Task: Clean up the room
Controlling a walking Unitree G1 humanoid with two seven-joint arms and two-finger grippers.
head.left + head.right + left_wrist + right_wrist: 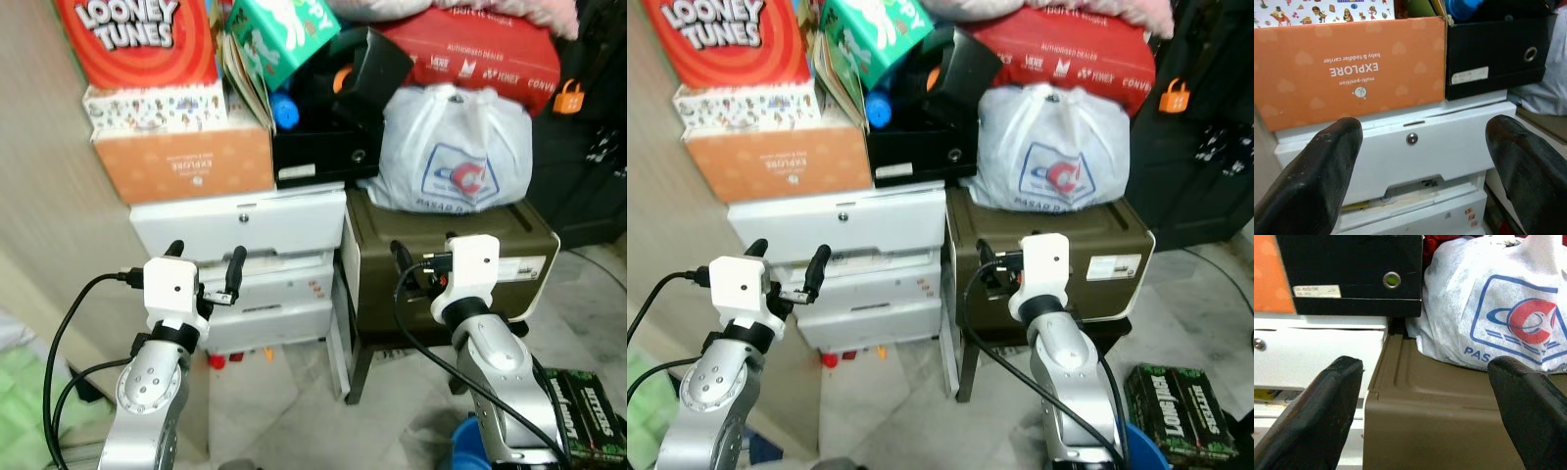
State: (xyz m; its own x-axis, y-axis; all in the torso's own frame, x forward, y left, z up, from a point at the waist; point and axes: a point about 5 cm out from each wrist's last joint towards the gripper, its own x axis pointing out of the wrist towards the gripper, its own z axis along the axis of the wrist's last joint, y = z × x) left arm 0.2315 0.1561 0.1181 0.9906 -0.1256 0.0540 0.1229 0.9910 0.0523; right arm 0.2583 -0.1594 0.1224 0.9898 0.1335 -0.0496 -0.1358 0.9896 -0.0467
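Drawer unit: white, three drawers, a small round lock on the top one; the middle drawer stands slightly pulled out with papers showing in the gap.
Stacked on it: orange box at left, black box just beside it at right.
Cabinet: olive-brown, touching the white unit's right side; a white plastic bag with a red and blue logo sits on top.
Left gripper: fingers spread wide, raised before the top drawers, holding nothing.
Right gripper: fingers spread wide, facing the cabinet's front edge, empty.
Floor: small red bits under the drawers.
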